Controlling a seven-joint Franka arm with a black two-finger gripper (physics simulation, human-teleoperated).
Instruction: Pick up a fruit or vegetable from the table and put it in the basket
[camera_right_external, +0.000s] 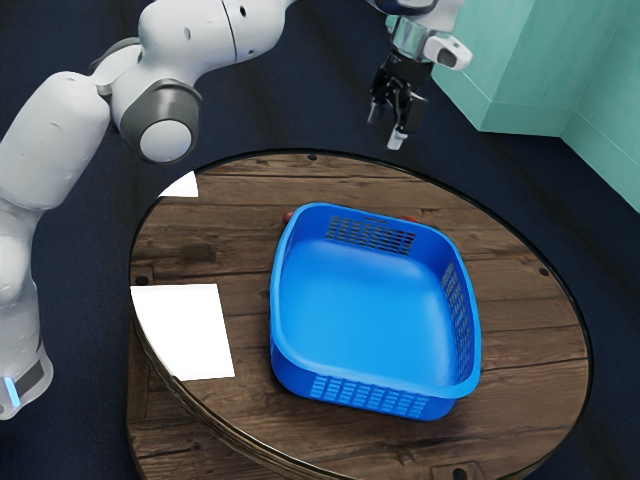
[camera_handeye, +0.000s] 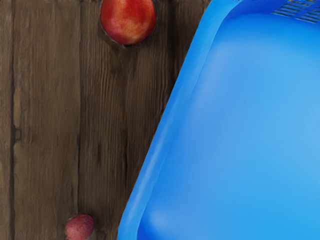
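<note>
In the exterior view my gripper (camera_right_external: 387, 126) hangs above the table's far edge, beyond the basket, its two fingers apart with nothing between them. The blue basket (camera_right_external: 360, 300) stands on the table, and no fruit lies on its visible floor. Bits of red show behind its far wall, one at the corner (camera_right_external: 288, 216) and one farther right (camera_right_external: 412, 219), both mostly hidden by the basket. The wrist view has a red apple-like fruit (camera_handeye: 128, 20) and a smaller pinkish-red fruit (camera_handeye: 80, 227) on the wood beside the basket (camera_handeye: 235, 125), both outside it.
White flat patches, one large (camera_right_external: 190, 330) and one small (camera_right_external: 183, 186), lie at the exterior view's left of the round wooden table (camera_right_external: 530, 330). The basket's raised walls stand between its inside and the red fruits. A green wall (camera_right_external: 530, 100) rises beyond the table.
</note>
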